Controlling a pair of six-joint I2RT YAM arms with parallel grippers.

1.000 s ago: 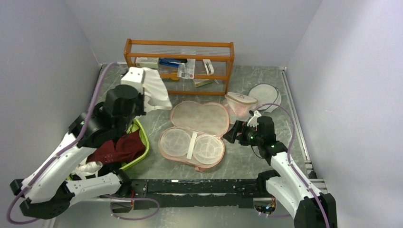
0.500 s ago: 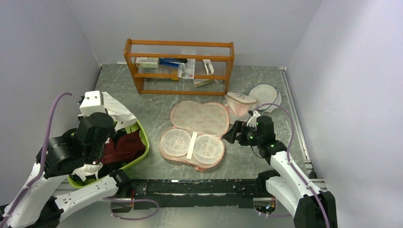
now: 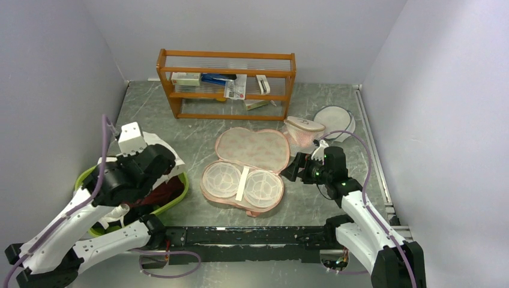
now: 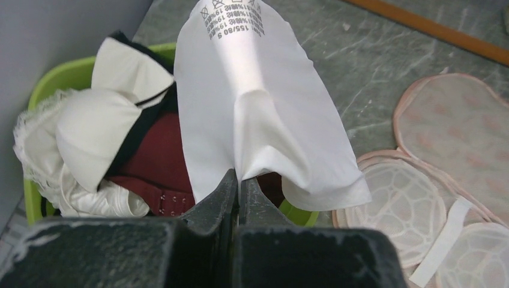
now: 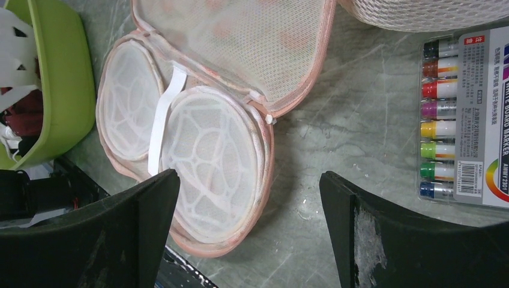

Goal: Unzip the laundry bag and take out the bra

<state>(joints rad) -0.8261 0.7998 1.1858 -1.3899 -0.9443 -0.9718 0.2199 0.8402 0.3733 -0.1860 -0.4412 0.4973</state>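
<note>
Bra clear of the bag, and the left gripper has it: fingers pressed tight together on a fold of the white cloth, care label up top, the rest draping down and forward. Right under that drape sits the green basket, with a maroon bra and other whites piled inside. That is the relation to watch: the bra hangs over the basket's far-right rim, partly over the pile, partly out toward the table. The bag lies well off to the left gripper's right, flat on the table, zip undone, lid flung back toward the shelf, both mesh cups bare, long axis running roughly across the table. The right gripper hovers just beside the bag's right lobe, fingers spread wide, holding nothing. Looks like the job is all but done; the left arm alone has the say in where this bra lands.
</note>
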